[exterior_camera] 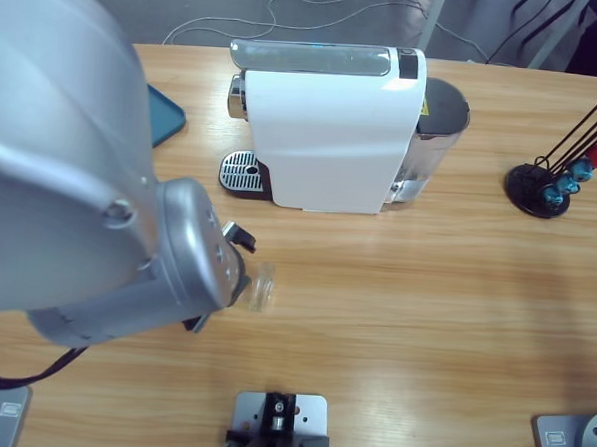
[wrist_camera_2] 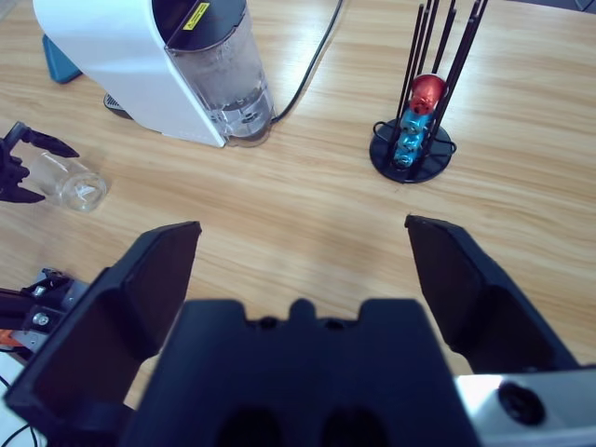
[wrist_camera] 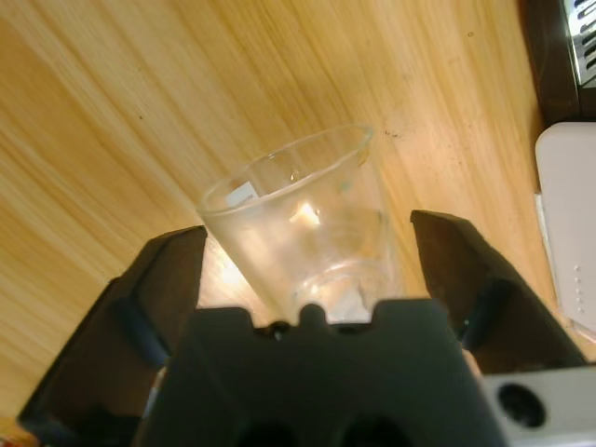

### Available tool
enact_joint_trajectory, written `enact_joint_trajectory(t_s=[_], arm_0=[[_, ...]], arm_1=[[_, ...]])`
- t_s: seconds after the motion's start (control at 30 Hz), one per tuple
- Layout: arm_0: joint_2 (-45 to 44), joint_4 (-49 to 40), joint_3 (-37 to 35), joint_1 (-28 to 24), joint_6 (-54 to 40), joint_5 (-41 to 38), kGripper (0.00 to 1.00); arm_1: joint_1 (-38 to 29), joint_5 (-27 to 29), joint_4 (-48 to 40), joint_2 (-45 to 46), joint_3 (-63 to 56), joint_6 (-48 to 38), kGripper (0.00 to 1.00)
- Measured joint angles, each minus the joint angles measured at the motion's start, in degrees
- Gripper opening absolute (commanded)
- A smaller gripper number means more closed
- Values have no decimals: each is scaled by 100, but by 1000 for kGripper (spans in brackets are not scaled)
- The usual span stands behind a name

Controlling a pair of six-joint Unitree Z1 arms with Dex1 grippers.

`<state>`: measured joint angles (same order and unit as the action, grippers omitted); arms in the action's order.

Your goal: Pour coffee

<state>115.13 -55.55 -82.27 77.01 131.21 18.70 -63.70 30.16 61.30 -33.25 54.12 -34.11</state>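
Left gripper (wrist_camera: 307, 256): you have its jaws spread wide, one on each side of the glass (wrist_camera: 298, 237); neither jaw is seen pressing the wall.
Glass: clear tumbler lying tipped on the table (exterior_camera: 424, 310), mouth pointing toward your left gripper, base away from the gripper body; in the high view it (exterior_camera: 260, 287) sits just past the arm's end.
Coffee: you cannot see any dark liquid in the glass.
Right gripper (wrist_camera_2: 303, 256): your jaws stand wide apart, holding nothing, raised above the table.
Coffee machine (exterior_camera: 329, 125): white, upright at the far side of the table, drip grate (exterior_camera: 241, 170) toward the left arm.
Capsule rack (exterior_camera: 551, 182): black wire stand with red and blue capsules, well apart from the glass.
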Motion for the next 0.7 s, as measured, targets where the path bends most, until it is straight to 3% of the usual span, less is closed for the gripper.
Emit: enact_joint_trajectory(t_s=[0.1,0.2,0.47,0.53,0.67,0.7], arm_0=[[12,5,0,0,99,0,902],[54,20,1,0,140,0,987],[109,71,17,0,235,1,977],[127,129,44,0,243,1,881],[128,361,230,0,349,2,524],[128,397,282,0,358,15,517]], arm_1=[[0,0,0,0,0,0,1000],[0,0,0,0,0,0,1000],[0,0,0,0,0,0,1000],[0,0,0,0,0,0,1000],[0,-1,0,0,0,0,1000],[0,-1,0,0,0,0,1000]])
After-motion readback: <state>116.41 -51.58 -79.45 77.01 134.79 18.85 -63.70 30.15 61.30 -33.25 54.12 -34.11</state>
